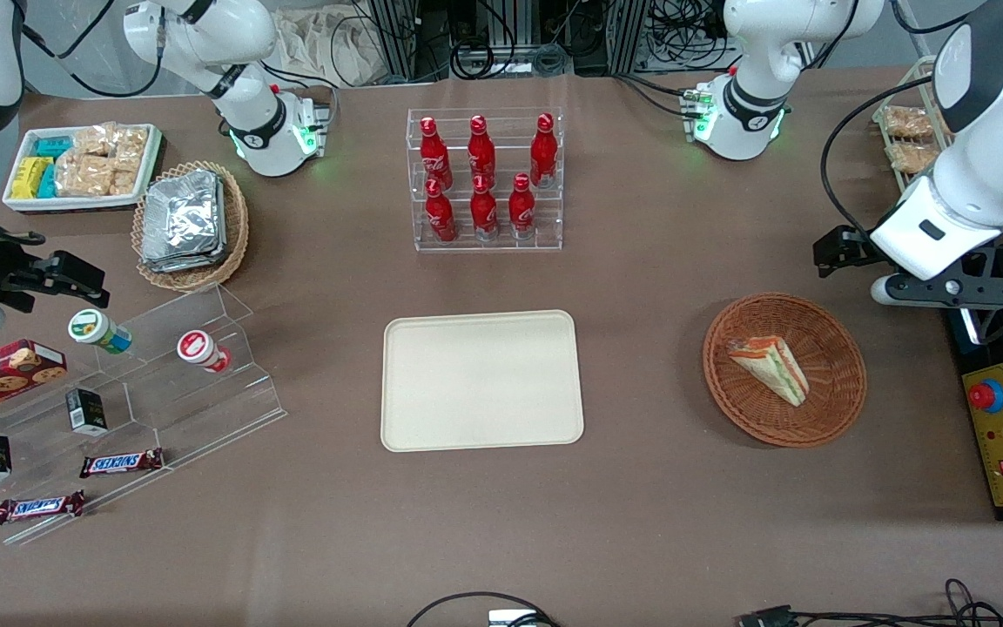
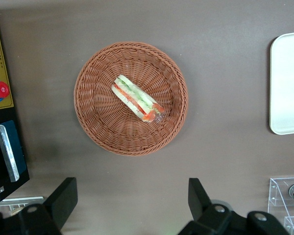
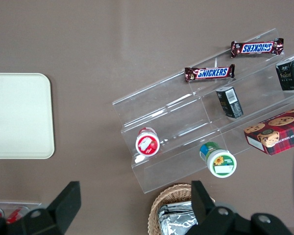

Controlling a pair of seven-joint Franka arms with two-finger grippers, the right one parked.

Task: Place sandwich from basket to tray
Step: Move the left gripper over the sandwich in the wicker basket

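Note:
The sandwich [image 1: 769, 367] [image 2: 136, 98], a wrapped white-bread wedge with orange-red and green layers, lies on its side in the round reddish-brown basket [image 1: 850, 383] [image 2: 98, 112]. The cream tray [image 1: 481, 380] [image 2: 289, 83] lies bare at the table's middle, beside the basket toward the parked arm's end. My left gripper [image 1: 839, 248] [image 2: 131, 200] hangs above the table, farther from the front camera than the basket and apart from it. It is wide open, with only the brown table between its fingers [image 2: 63, 196].
An acrylic rack of red bottles [image 1: 486, 178] stands farther back than the tray. A yellow control box with a red button [image 1: 1002, 435] sits at the working arm's table edge, close to the basket. A tan foil-packet basket [image 1: 190, 222], white snack bin [image 1: 79, 165] and stepped acrylic shelf [image 1: 118, 409] lie toward the parked arm's end.

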